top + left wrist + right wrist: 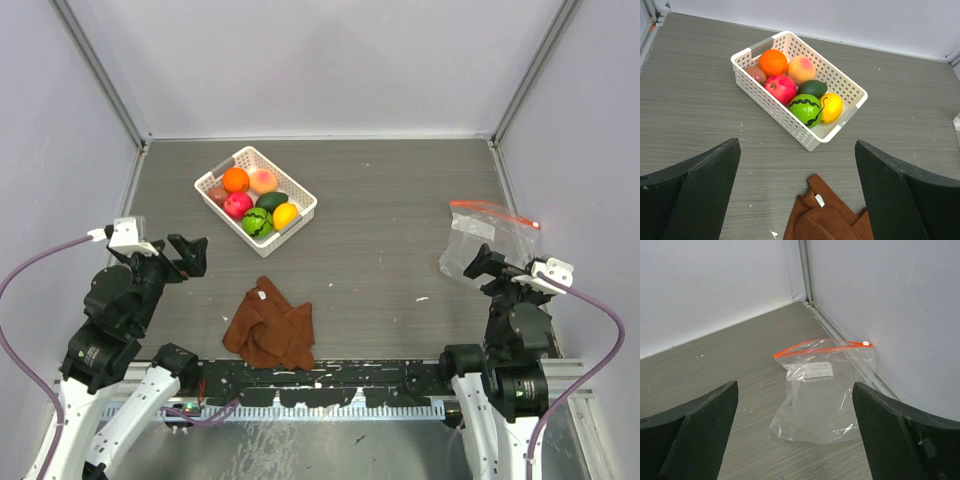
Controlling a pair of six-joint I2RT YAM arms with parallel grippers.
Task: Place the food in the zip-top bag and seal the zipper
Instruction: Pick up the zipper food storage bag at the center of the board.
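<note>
Several toy fruits lie in a white lattice basket at the back left of the table; the left wrist view shows them too. The clear zip-top bag lies empty at the right by the wall, its orange-red zipper along the far edge; it also shows in the right wrist view, with the zipper slightly parted. My left gripper is open and empty, near and left of the basket. My right gripper is open and empty, just short of the bag.
A crumpled brown cloth lies at the front middle of the table, also in the left wrist view. Grey walls close the table on three sides; the bag lies against the right one.
</note>
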